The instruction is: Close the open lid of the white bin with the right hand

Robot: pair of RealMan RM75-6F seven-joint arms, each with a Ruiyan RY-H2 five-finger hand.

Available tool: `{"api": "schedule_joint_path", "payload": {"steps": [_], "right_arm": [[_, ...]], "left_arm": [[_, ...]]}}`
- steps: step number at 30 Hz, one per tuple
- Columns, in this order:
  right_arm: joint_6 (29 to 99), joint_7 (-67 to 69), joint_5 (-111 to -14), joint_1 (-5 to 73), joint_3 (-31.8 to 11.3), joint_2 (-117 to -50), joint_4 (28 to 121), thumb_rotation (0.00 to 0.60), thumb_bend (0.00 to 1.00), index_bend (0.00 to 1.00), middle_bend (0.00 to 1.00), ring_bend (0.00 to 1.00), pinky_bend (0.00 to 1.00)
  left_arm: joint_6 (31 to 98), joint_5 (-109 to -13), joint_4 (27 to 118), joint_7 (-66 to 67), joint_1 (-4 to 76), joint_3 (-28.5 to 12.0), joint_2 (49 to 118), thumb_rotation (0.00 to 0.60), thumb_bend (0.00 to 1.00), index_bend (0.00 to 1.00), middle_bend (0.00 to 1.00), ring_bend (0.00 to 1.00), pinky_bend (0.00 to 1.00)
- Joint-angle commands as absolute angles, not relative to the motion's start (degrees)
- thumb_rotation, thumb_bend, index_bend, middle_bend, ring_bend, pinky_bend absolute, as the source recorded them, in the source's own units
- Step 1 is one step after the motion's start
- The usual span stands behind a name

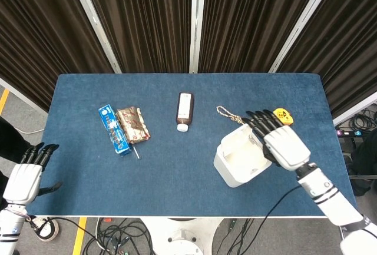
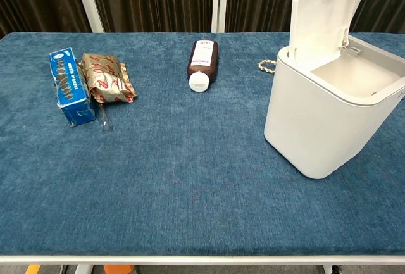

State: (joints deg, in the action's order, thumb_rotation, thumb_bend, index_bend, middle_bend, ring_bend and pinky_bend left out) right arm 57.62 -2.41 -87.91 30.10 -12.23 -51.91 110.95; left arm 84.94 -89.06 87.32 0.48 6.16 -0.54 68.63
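The white bin (image 1: 235, 164) (image 2: 323, 125) stands on the right half of the blue table. Its lid (image 2: 321, 16) stands upright and open at the far-left side, showing an empty inside. In the head view my right hand (image 1: 281, 140) hovers over the bin's right part with fingers spread, holding nothing; whether it touches the bin cannot be told. The chest view does not show it. My left hand (image 1: 25, 175) hangs open off the table's front-left corner.
A brown bottle (image 1: 184, 111) lies at mid-table. A blue box (image 1: 113, 129) and a foil packet (image 1: 133, 124) lie at the left. A rope (image 1: 228, 114) and a yellow tape measure (image 1: 283, 115) lie behind the bin.
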Motion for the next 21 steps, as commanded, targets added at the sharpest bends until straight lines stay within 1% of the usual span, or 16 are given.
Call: {"api": "schedule_joint_path", "payload": {"steps": [1, 6, 9, 13, 16, 21], "right_arm": [[53.91, -3.85, -85.29, 33.51, -13.48, -51.43, 112.62, 0.600, 1.00, 0.00, 0.01, 0.00, 0.00], [50.34, -5.42, -82.04, 36.43, -13.88, -51.82, 113.71, 0.600, 1.00, 0.00, 0.06, 0.00, 0.00], [49.58, -6.96, -80.49, 37.22, -13.64, -52.01, 114.35, 0.600, 1.00, 0.00, 0.12, 0.00, 0.00], [49.03, -8.34, -78.72, 37.70, -13.11, -51.82, 115.26, 0.600, 1.00, 0.00, 0.20, 0.05, 0.00], [49.01, -9.17, -77.82, 37.82, -12.64, -51.62, 115.74, 0.600, 1.00, 0.01, 0.23, 0.08, 0.04], [50.23, -9.57, -77.95, 37.30, -11.93, -51.00, 116.80, 0.600, 1.00, 0.08, 0.28, 0.13, 0.10]], "left_arm": [[84.86, -88.95, 87.29, 0.36, 6.20, -0.58, 68.58, 0.600, 0.00, 0.13, 0.13, 0.06, 0.14], [85.00, -88.72, 86.77, -0.32, 6.12, -0.72, 68.83, 0.600, 0.00, 0.13, 0.13, 0.06, 0.14], [85.23, -88.72, 86.29, -0.64, 5.97, -0.70, 69.08, 0.600, 0.00, 0.13, 0.13, 0.06, 0.14], [85.25, -88.70, 85.92, -1.08, 5.90, -0.66, 69.16, 0.600, 0.00, 0.13, 0.13, 0.06, 0.14], [85.24, -88.73, 85.73, -1.35, 5.93, -0.68, 69.24, 0.600, 0.00, 0.13, 0.13, 0.06, 0.14], [85.11, -88.78, 85.67, -1.31, 6.03, -0.67, 69.33, 0.600, 0.00, 0.13, 0.13, 0.06, 0.14]]}}
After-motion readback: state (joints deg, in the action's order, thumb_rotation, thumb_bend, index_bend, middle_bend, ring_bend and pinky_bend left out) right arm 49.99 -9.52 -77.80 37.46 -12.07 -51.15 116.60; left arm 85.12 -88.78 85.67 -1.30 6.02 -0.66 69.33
